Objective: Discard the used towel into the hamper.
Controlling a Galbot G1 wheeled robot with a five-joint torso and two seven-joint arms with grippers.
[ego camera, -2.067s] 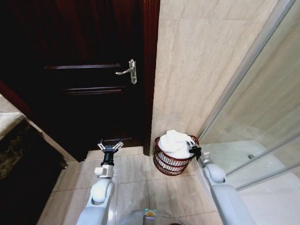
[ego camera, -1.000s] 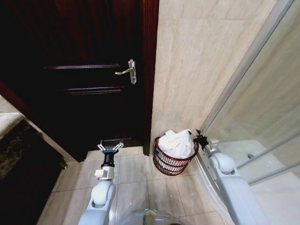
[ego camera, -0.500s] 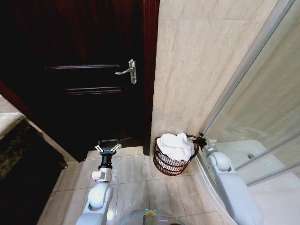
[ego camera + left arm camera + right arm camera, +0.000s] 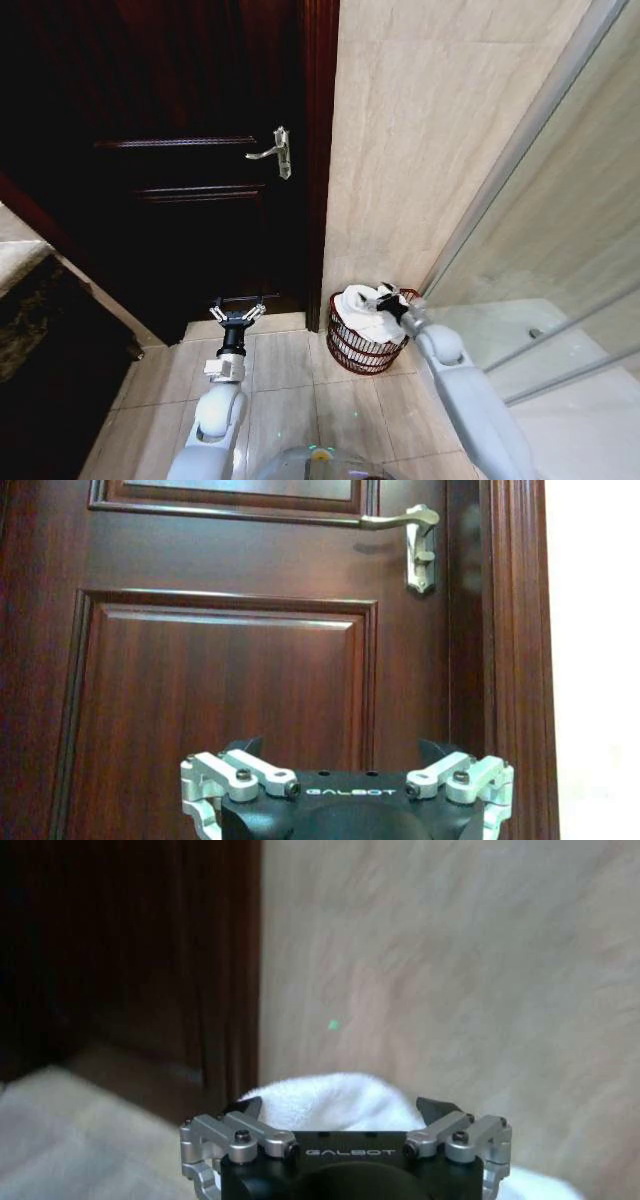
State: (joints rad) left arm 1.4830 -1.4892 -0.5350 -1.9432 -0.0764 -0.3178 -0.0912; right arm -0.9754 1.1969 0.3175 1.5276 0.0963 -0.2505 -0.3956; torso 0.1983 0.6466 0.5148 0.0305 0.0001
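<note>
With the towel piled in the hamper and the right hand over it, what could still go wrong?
The towel is heaped above the hamper rim, so it could slide out. The open right hand sits against the pile; pulling away might snag and drag it. The hamper stands beside the glass shower panel, which the right arm could bump.
</note>
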